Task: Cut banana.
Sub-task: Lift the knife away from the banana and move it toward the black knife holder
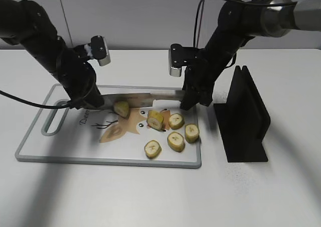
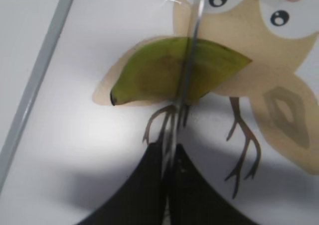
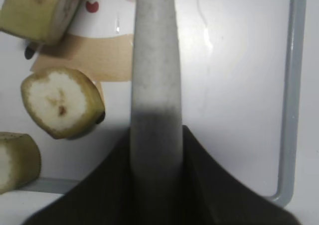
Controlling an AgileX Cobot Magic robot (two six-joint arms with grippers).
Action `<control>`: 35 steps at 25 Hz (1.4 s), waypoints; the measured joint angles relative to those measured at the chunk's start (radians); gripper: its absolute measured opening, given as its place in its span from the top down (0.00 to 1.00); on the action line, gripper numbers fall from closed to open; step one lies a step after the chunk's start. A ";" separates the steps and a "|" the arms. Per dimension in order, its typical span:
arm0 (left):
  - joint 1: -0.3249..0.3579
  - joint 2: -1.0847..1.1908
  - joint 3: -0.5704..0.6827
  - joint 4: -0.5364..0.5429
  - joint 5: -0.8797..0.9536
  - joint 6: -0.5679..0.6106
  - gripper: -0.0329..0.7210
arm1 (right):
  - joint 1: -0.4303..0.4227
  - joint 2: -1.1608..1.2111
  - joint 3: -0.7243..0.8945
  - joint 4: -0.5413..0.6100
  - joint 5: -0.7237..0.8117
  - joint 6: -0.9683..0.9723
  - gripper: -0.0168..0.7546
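Note:
The banana (image 1: 121,108) is a stubby yellow-green end chunk on the cutting board (image 1: 30,154). It fills the middle of the left wrist view (image 2: 149,75). A knife (image 1: 145,93) lies level across the board between my two grippers, and its thin blade (image 2: 192,46) crosses the banana's middle. My left gripper (image 1: 93,100) (image 2: 169,148) is shut on the blade's tip end, just beside the banana. My right gripper (image 1: 193,99) (image 3: 157,133) is shut on the knife's grey speckled handle (image 3: 154,60).
Several thin round slices (image 1: 175,141) (image 3: 62,103) and a short peel-on chunk (image 1: 156,119) (image 3: 40,11) lie on the board's right half. A black knife stand (image 1: 246,116) stands right of the board. The board has a grey rim (image 3: 289,85) and a handle slot (image 1: 52,121).

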State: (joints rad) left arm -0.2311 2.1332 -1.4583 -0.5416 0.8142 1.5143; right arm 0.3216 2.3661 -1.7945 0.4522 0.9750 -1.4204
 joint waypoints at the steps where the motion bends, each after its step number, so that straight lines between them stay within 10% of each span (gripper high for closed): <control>1: 0.000 -0.006 0.005 0.003 0.001 -0.001 0.96 | 0.001 -0.004 0.001 0.000 0.004 0.000 0.77; 26: -0.002 -0.209 0.013 0.035 0.105 -0.019 0.96 | 0.007 -0.203 0.008 0.007 0.088 0.007 0.77; 35: -0.001 -0.278 0.013 -0.024 0.130 -0.062 0.25 | 0.008 -0.221 0.008 0.021 0.144 0.024 0.77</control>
State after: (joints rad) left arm -0.2319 1.8553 -1.4449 -0.5657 0.9443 1.4527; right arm 0.3294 2.1454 -1.7864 0.4730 1.1189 -1.3967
